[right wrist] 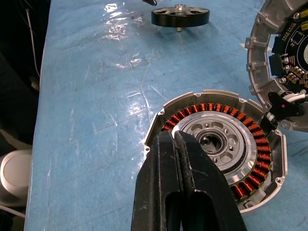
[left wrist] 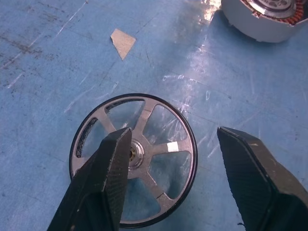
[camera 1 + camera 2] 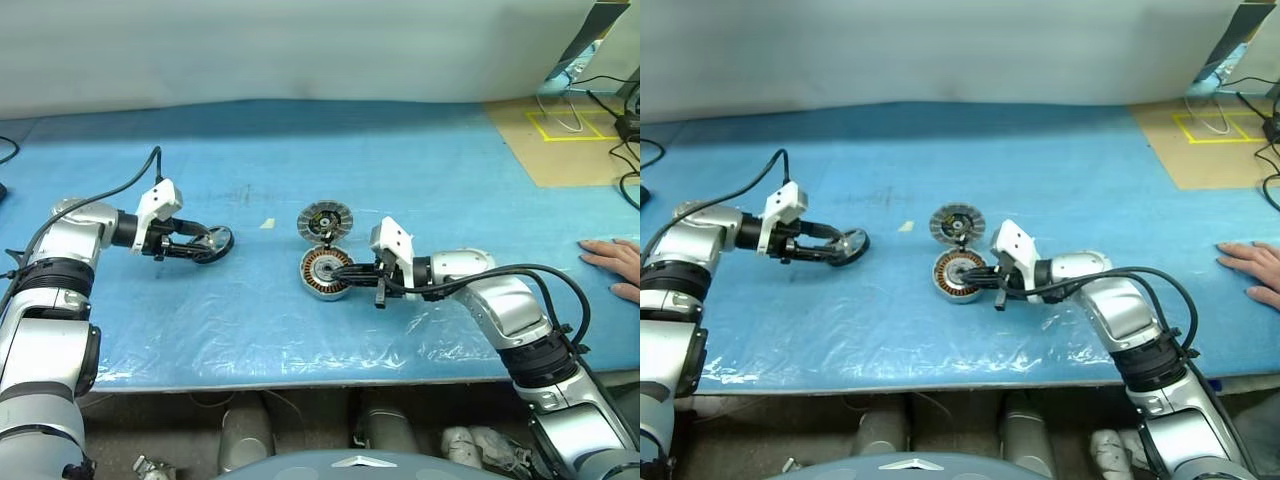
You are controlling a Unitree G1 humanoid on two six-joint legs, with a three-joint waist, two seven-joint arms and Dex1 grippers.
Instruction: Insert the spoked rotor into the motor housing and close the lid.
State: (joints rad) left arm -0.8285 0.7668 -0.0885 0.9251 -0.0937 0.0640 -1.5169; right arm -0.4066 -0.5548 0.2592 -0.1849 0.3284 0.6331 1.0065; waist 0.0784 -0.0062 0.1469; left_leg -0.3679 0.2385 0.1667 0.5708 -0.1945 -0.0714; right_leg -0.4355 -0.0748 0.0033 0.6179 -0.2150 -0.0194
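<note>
Propped on its shaft on the counter [image 3: 250, 330], the rigid spoked rotor [image 2: 134, 158] (thin-rimmed, probably slippery) suits a rim pinch by the open, empty left gripper [image 2: 174, 144].

spoked rotor [image 2: 144, 149]: flat silver wheel, black rim, small hub at centre, lying on the blue sheet [image 2: 43, 72] under the left gripper [image 2: 173, 159]. gripper fingers [image 2: 103, 183]: two, black, standing wide apart; one overlaps the rotor's hub side, the other sits just outside its rim. paper scrap [image 2: 122, 42]: beyond the rotor. motor housing [image 2: 264, 19]: grey wall, copper windings, well beyond the fingertips.
</note>
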